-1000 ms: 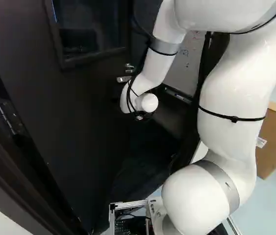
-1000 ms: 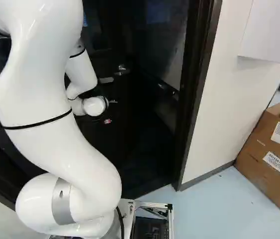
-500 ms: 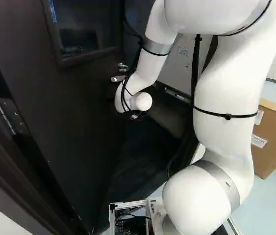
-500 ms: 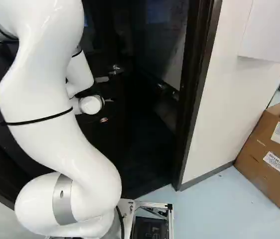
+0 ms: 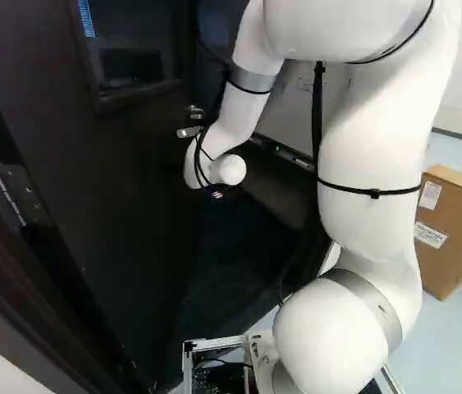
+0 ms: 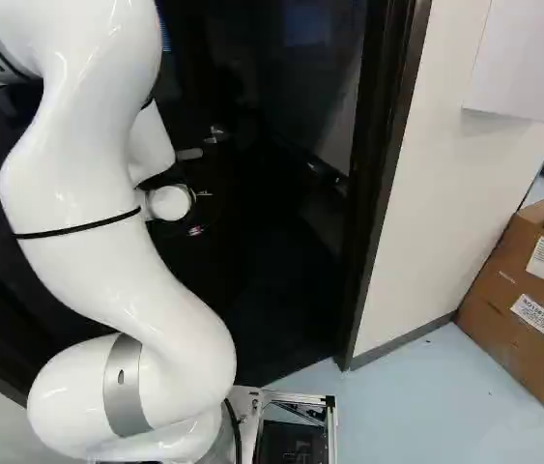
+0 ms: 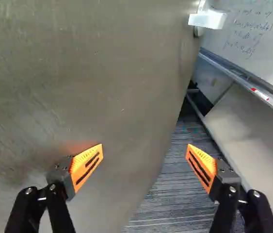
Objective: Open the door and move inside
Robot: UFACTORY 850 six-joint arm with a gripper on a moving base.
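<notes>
The door (image 7: 102, 73) looks smooth and metallic, the arm (image 5: 370, 148) glossy

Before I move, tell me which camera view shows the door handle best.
The wrist view: the handle looks largest there, unblocked, near the free edge of the door. The left base view shows it small, beside the arm; the right base view shows it small against darkness.

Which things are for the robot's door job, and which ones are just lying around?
For the job:
the door, partly open
the door handle
the dark door frame
the robot's tool, open

Just there:
the cardboard box on the floor
the whiteboard past the door
what looks like a pen on its ledge
</notes>
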